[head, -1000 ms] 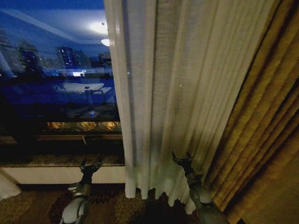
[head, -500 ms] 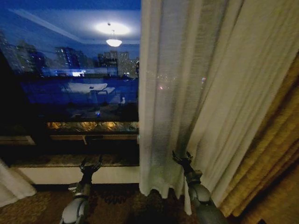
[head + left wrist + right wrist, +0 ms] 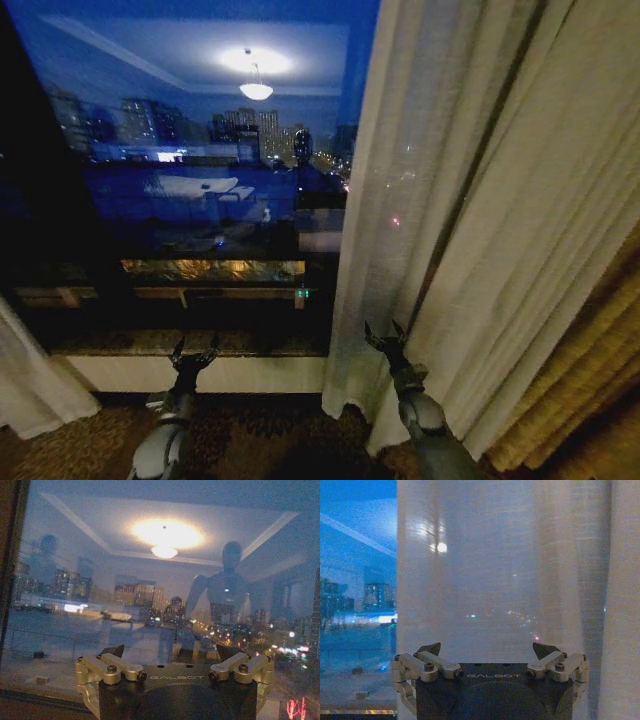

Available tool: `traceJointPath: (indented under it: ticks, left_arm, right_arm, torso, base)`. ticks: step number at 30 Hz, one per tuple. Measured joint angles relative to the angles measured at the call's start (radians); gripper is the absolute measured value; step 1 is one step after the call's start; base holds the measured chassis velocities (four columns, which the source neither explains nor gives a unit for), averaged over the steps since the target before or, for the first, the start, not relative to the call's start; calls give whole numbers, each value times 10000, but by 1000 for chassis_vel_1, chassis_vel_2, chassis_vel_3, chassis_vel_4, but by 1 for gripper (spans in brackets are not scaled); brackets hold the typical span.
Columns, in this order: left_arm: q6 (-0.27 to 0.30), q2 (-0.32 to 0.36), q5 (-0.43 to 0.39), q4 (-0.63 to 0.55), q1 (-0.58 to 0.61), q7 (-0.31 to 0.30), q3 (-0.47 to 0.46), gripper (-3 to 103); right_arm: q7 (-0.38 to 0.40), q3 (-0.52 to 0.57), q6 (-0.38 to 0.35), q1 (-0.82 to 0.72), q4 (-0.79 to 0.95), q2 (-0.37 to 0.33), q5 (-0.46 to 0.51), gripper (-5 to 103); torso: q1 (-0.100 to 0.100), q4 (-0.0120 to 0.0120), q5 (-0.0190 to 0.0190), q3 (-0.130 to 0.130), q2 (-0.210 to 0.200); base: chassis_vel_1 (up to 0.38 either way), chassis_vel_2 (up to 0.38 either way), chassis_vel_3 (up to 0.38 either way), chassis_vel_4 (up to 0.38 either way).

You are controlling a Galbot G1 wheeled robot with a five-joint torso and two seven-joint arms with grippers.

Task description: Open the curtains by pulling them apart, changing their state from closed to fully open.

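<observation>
The curtains stand parted. The right sheer cream panel [image 3: 450,200] hangs in pleats from the window's middle to the right. A corner of the left sheer panel [image 3: 30,385] shows at the lower left. My right gripper [image 3: 384,332] is open and low, just in front of the right panel's inner edge. In the right wrist view the curtain [image 3: 495,570] hangs close before the right gripper [image 3: 487,649], with nothing between the fingers. My left gripper [image 3: 195,350] is open at sill height and faces the bare glass. Its wrist view shows the left gripper [image 3: 170,652] holding nothing.
The dark window [image 3: 200,180] shows a night city and the reflected ceiling lamp. A stone sill [image 3: 120,345] runs below it. Thick golden drapes [image 3: 590,390] hang at the far right behind the sheer panel. Patterned carpet [image 3: 260,440] lies underfoot.
The right sheer panel's inner edge has slid to the right, baring more glass. The whole view has shifted a little too, showing more of the left panel's corner. Both grippers keep their pose.
</observation>
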Motion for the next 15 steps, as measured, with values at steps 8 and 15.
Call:
traceJointPath:
  ticks: [8,15]
  left_arm:
    - [0,3,0,0,0,0,-5,100]
    - [0,3,0,0,0,-1,-5,100]
  right_arm:
    - [236,-92,-216,122,-88,146,-342,100]
    - [326,-112,-85,253,-270,221,-334,100]
  torso:
    - [-1,5,-9,-1,1]
    - [-2,3,-1,0,0]
  base:
    - [-13,-19,6,15]
    - [0,0,0,0]
